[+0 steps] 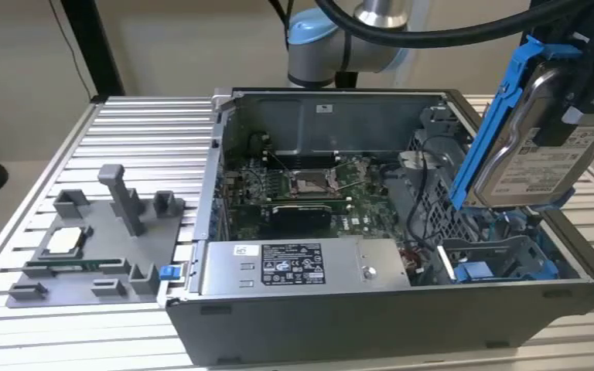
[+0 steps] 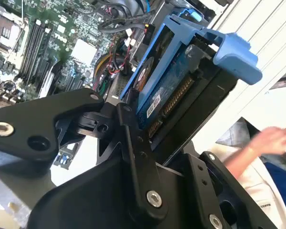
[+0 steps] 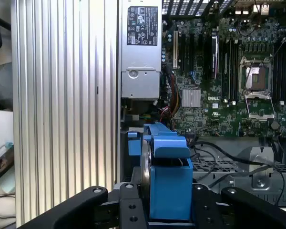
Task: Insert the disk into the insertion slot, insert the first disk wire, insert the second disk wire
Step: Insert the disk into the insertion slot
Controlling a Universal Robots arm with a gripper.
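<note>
Table: ribbed metal table (image 1: 121, 139) carries the open computer case (image 1: 380, 325) and, at the exterior view's left, a grey fixture (image 1: 101, 247).
Case: it lies open upward, with the motherboard (image 1: 297, 185) on its floor and the power-supply box (image 1: 297, 267) along the near wall.
Arm: the arm (image 1: 323, 42) enters at the top of the exterior view behind the case's back wall; its wrist reaches over to the upper corner at the exterior view's right.
Disk: the disk (image 1: 544, 166) in its blue frame hangs nearly upright, slightly tilted, label toward the exterior camera, above the case's side at the exterior view's right.
Gripper: the gripper (image 1: 586, 93) is clamped on the disk's upper part, one black finger against each flat face in both wrist views.
Slot: the insertion slot (image 1: 503, 251) sits below the disk, apart from it, with nothing seated in it.
Hand: a person's hand (image 2: 271, 140) appears blurred beyond the table edge in the second wrist view.
</note>
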